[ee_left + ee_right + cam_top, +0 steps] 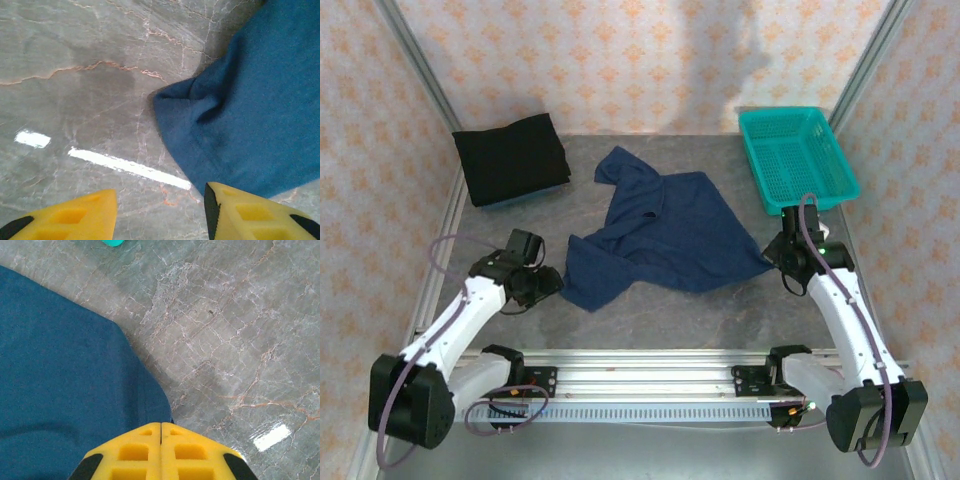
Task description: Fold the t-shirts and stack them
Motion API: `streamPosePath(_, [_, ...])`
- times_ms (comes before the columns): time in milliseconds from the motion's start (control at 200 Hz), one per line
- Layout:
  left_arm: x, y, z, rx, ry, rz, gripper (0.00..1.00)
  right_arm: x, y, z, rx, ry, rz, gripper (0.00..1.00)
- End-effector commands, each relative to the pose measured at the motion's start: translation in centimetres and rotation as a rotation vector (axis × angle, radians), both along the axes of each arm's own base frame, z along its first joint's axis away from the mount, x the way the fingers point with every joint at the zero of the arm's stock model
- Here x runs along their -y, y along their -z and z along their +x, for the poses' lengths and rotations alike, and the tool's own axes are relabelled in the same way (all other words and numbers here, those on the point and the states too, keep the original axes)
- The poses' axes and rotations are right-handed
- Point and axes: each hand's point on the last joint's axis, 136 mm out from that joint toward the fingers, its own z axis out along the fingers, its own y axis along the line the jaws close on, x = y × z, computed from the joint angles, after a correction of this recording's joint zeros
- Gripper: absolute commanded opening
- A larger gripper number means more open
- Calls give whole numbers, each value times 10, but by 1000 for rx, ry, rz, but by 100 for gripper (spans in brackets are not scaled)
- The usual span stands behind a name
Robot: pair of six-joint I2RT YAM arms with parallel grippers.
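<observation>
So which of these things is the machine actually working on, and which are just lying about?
Part of the job: navy blue t-shirt, crumpled mid-table; black t-shirt, folded at the far left corner.
Just lying about: teal basket, far right.

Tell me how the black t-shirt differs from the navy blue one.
The plain black cloth t-shirt is folded into a neat rectangle; the navy blue cloth t-shirt lies unfolded and rumpled. The black one sits at the far left of the grey stone-look table, the navy one in the middle. Folded, the black one covers less table. The navy one rests on the table, the black one on a folded blue cloth.
</observation>
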Motion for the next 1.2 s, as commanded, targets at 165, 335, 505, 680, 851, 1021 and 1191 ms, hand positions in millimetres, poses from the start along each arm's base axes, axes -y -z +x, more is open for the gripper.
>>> streamPosePath(165, [-8, 12, 34, 14, 74, 126, 45, 7, -12, -4, 3, 6, -32, 0])
streamPosePath(335, [-11, 15, 49, 19, 79, 164, 43, 6, -13, -7, 5, -4, -33, 0])
streamPosePath(505, [-2, 27, 60, 1, 121, 137, 41, 8, -16, -9, 3, -16, -50, 0])
streamPosePath(680, [2, 33, 56, -24, 193, 135, 41, 9, -19, -10, 1, -20, -60, 0])
streamPosePath(851, [12, 37, 55, -17, 234, 92, 41, 9, -18, -11, -3, -22, -64, 0])
streamPosePath(1021, [14, 45, 52, -42, 249, 94, 39, 9, -19, -10, -1, -24, -67, 0])
streamPosePath(1191, [22, 51, 50, -55, 274, 83, 34, 9, -18, -11, -4, -24, -66, 0])
